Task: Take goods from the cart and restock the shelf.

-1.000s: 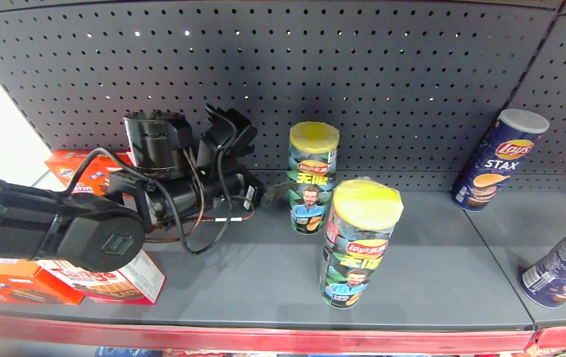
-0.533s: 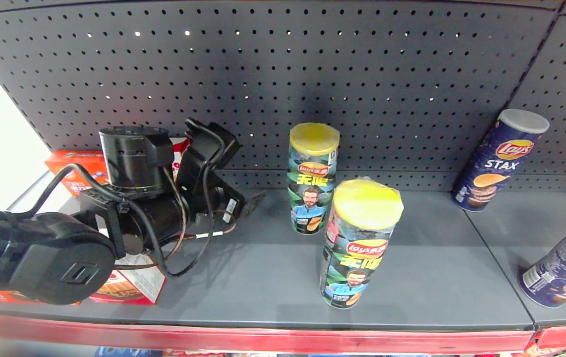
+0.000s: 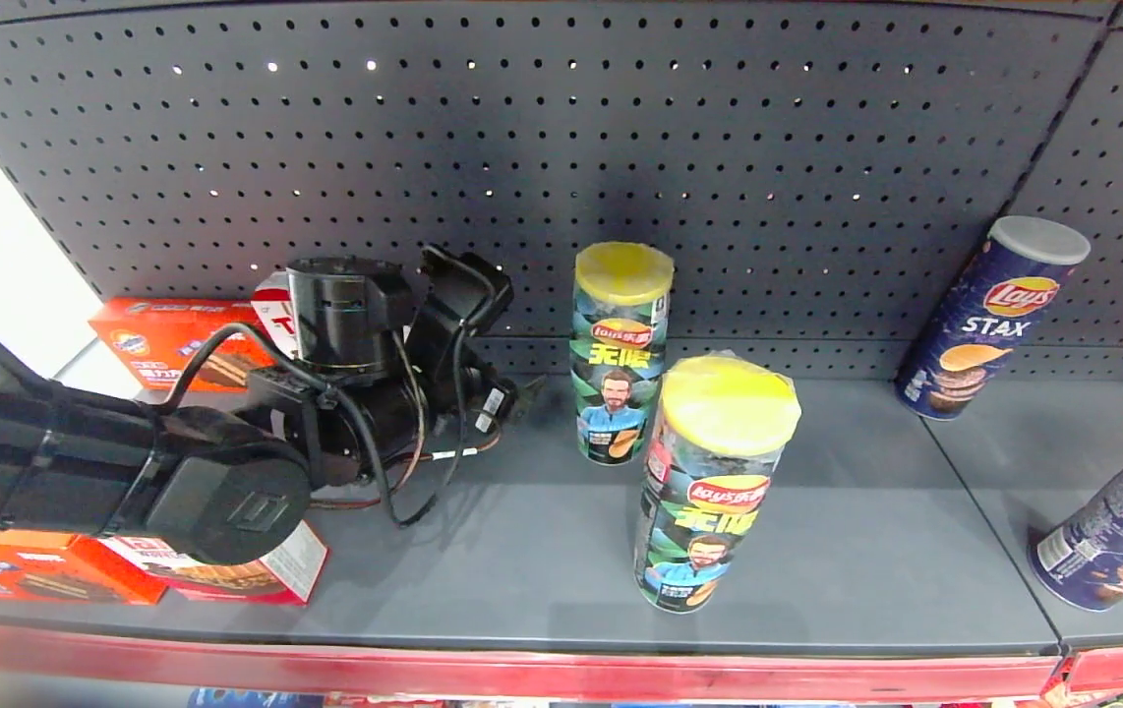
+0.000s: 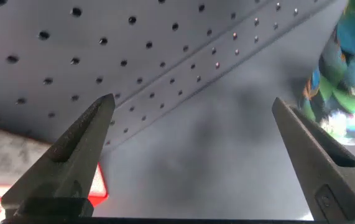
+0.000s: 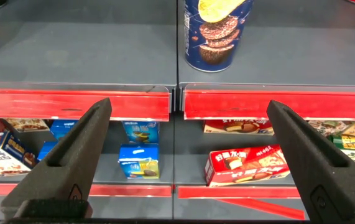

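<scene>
You had two green chip cans on the grey shelf (image 3: pixel 522 551). The rear can (image 3: pixel 620 354) stood near the pegboard back wall (image 3: pixel 620 128). The front can (image 3: pixel 714 482) stood just beside it, nearer to the red edge strip (image 3: pixel 522 674). Both were upright, with the long axis vertical and the yellow lid on top. Their labels faced you and carried print and a cartoon figure.

Your left gripper (image 3: pixel 527 385) was low over the shelf, to the left of the rear can and apart from it, pointing toward the wall. Its fingers (image 4: pixel 78 146) were spread wide with nothing between them, and the rear can (image 4: pixel 345 81) showed beyond one fingertip.

Behind this arm stood a white and red box (image 3: pixel 271 305) and an orange box (image 3: pixel 168 339). More boxes (image 3: pixel 257 570) lay under the arm at the front.

To the right, a blue can (image 3: pixel 989 320) with a grey lid stood upright near the wall. A second blue can (image 3: pixel 1112 531) stood upright at the edge of the view.

Your right gripper (image 5: pixel 189 155) hung in front of the shelving, its fingers also spread wide and empty.
</scene>
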Robot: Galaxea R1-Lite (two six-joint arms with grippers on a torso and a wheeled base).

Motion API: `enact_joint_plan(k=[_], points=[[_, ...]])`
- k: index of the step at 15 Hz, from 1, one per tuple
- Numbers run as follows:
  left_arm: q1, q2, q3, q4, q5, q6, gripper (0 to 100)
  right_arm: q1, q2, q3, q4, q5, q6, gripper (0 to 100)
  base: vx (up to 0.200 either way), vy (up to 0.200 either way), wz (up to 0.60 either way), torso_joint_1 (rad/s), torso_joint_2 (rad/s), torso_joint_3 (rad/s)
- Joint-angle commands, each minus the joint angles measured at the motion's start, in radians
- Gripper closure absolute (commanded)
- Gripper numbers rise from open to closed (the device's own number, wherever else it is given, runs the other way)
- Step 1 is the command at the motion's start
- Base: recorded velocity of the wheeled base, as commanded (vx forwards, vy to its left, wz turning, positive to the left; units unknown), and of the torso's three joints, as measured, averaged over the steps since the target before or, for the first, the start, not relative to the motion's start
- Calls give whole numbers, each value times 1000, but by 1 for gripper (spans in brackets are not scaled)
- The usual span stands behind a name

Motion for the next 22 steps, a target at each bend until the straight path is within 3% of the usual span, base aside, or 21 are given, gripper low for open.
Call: enact_joint_plan(k=[1,6,17,22], points=[[-8,38,-21,0,1,-9,0,0,1,0,0,0,0,0,0,0,0,0,0,0],[-54,66,-46,0,-4,-61,0,0,1,0,0,0,0,0,0,0,0,0,0,0],[-83,92,-92,2,-1,-63,0,0,1,0,0,1,0,0,0,0,0,0,0,0],[-51,-28,-122,6,25,-52,0,0,1,0,0,0,0,0,0,0,0,0,0,0]])
